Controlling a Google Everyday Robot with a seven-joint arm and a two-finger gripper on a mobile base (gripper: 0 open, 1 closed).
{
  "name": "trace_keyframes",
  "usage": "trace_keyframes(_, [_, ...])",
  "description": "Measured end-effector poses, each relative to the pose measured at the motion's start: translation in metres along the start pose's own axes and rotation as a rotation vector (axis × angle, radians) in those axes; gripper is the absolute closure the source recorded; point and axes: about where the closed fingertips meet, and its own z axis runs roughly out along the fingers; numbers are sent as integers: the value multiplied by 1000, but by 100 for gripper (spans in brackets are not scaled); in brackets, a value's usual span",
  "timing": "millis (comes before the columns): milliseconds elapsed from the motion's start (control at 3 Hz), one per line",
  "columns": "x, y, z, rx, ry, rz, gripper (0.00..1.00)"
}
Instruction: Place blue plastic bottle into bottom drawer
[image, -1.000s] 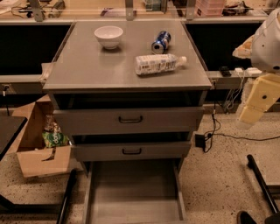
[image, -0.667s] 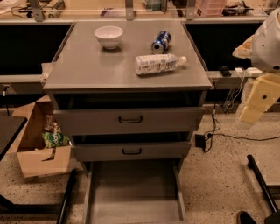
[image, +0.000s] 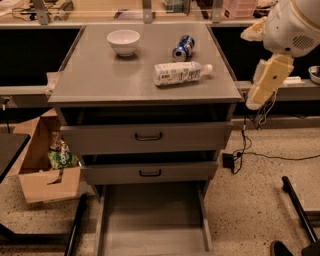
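The blue plastic bottle, clear with a pale label and a white cap, lies on its side on the grey cabinet top, cap pointing right. The bottom drawer is pulled out at floor level, and its flat floor is bare. My gripper hangs on the cream end of my arm, off the cabinet's right edge, to the right of the bottle and apart from it. It holds nothing that I can see.
A small blue soda can lies just behind the bottle. A white bowl stands at the back left. The two upper drawers are slightly open. A cardboard box sits on the floor at left, and cables lie at right.
My arm and gripper have moved to the left, closer to the cabinet's right edge. The bottle, can, bowl and drawers have not moved.
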Motion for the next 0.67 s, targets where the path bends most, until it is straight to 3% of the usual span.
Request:
trace_keyframes(333, [-25, -33, 49, -51, -133, -48, 0])
trace_keyframes(667, [-38, -39, 83, -110, -207, -78, 0])
